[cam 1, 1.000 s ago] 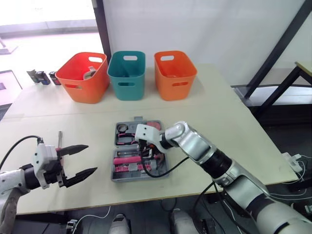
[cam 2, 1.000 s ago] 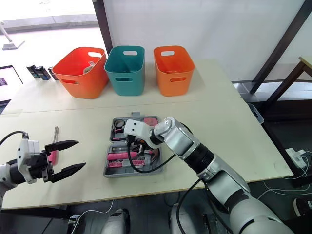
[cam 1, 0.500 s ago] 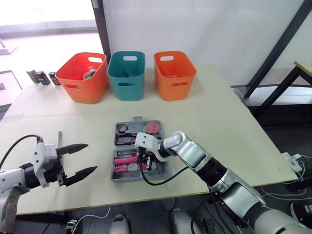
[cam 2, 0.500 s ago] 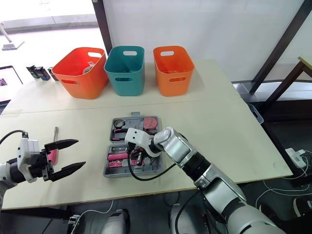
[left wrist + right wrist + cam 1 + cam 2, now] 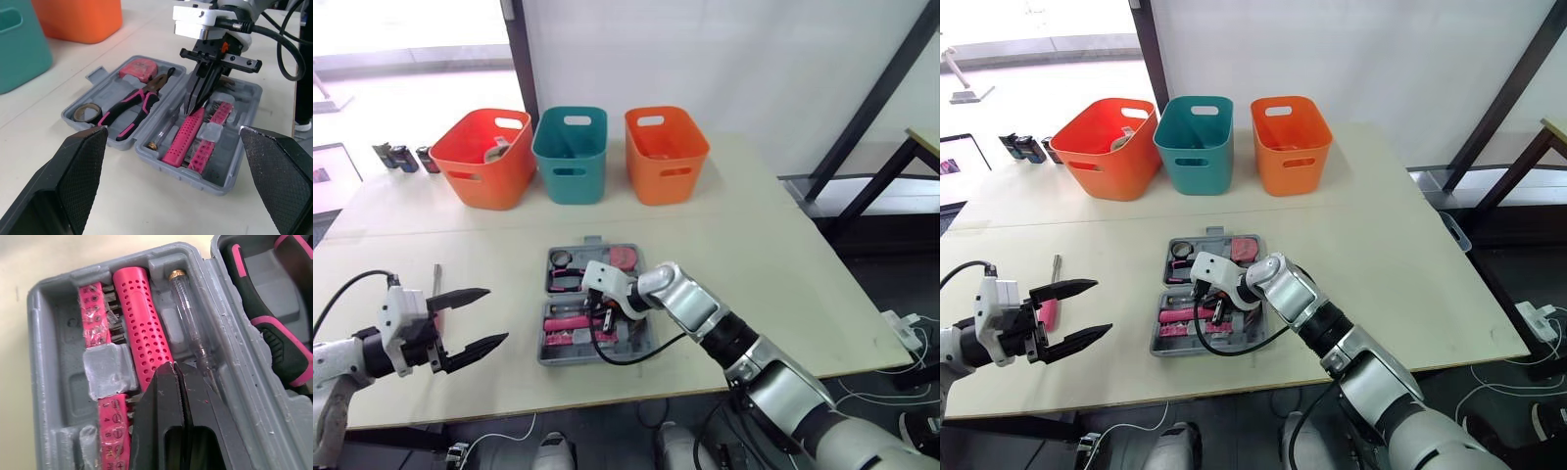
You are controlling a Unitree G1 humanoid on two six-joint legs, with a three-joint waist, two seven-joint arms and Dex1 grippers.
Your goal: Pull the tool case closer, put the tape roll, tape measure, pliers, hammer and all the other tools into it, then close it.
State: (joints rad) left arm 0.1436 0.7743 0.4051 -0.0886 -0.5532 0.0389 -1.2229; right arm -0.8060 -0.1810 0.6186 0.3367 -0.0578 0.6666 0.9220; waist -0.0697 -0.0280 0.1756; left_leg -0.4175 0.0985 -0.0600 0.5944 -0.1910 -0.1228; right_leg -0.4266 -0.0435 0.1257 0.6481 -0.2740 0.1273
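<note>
The table (image 5: 783, 255) has wide bare room on its right side out to the right edge, and a bare strip between the two arms. Three bins stand in a row along the far side: an orange bin (image 5: 484, 162) on the left, a teal bin (image 5: 570, 157) in the middle and a second orange bin (image 5: 666, 157) on the right, well apart from everything nearer.

The tool case (image 5: 551, 358) lies open and flat at mid-table. Its two halves are one behind the other, so its long axis runs near to far, and the near half sits close to the table's near edge.

The right gripper (image 5: 191, 107) points down into the near half with its fingers pressed together. Its tips are at the end of a pink handle (image 5: 183, 137), which lies left to right. I cannot tell whether they touch.

The left gripper (image 5: 494, 315) hovers to the left of the case, fingers spread and empty.

In the far half, the pliers (image 5: 134, 105) lie roughly left to right. Beyond them the tape measure (image 5: 139, 68) is on the right and the tape roll (image 5: 87, 113) on the left.

A pink-handled tool (image 5: 1055, 269) lies on the table by the left gripper, with its shaft pointing far.
</note>
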